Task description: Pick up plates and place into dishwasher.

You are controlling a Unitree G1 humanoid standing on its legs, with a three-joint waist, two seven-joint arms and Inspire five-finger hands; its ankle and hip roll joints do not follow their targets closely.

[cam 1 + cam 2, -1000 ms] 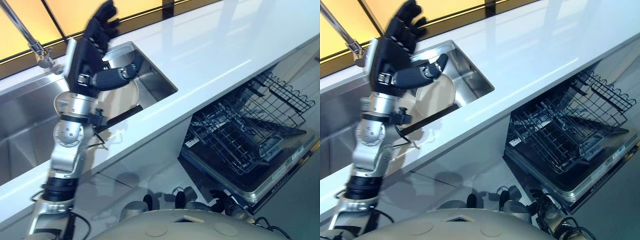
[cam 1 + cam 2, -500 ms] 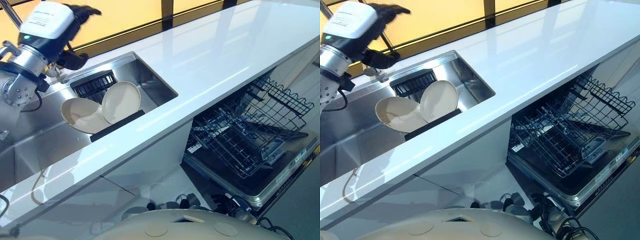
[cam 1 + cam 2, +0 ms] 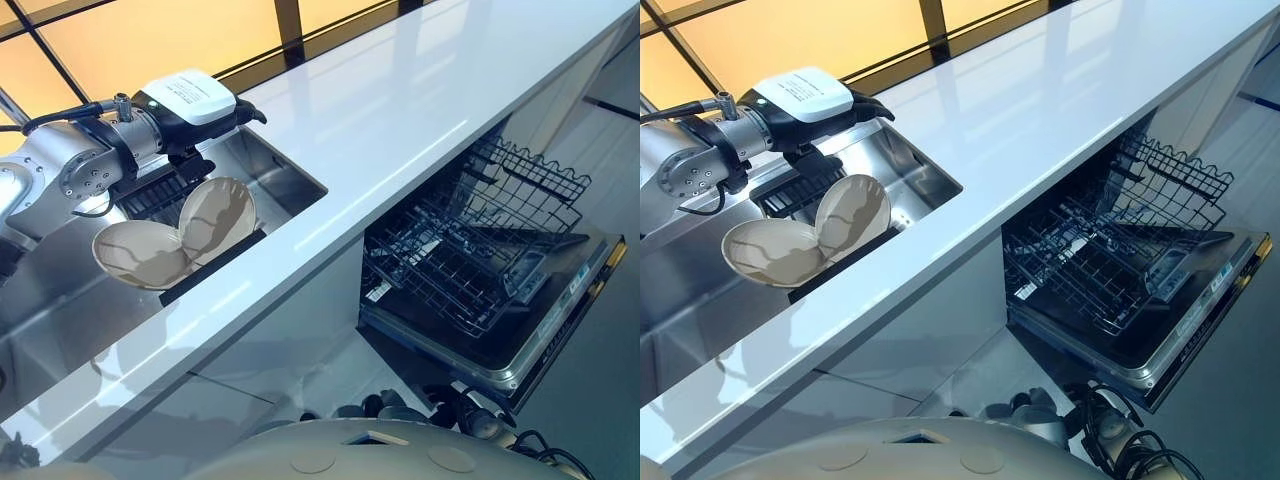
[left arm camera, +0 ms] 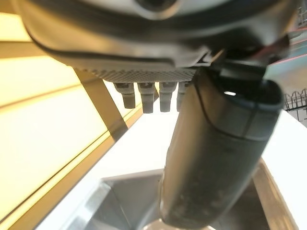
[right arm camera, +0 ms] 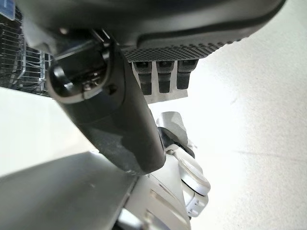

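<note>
Two cream plates stand in the steel sink [image 3: 292, 182]. One plate [image 3: 216, 218] leans upright; the other plate [image 3: 135, 256] lies tilted to its left, and their rims overlap. Both rest against a black rack [image 3: 160, 192]. My left hand [image 3: 195, 105] hovers just above and behind the plates at the sink's back edge. It is open and holds nothing, with its fingers pointing right. Its thumb [image 4: 216, 158] hangs over the sink corner in the left wrist view. The right hand [image 5: 120, 120] appears in the right wrist view, relaxed and holding nothing. The dishwasher rack [image 3: 470, 250] is pulled out, lower right.
A long white countertop [image 3: 400, 110] runs between the sink and the dishwasher. The dishwasher door [image 3: 560, 320] lies folded down below the counter's front edge, with the wire rack on it. Amber window panes run behind the sink.
My left arm has swung from upright in front of the sink to the left, then come down low over the sink's back edge. The plates stay put. The camera has shifted.
</note>
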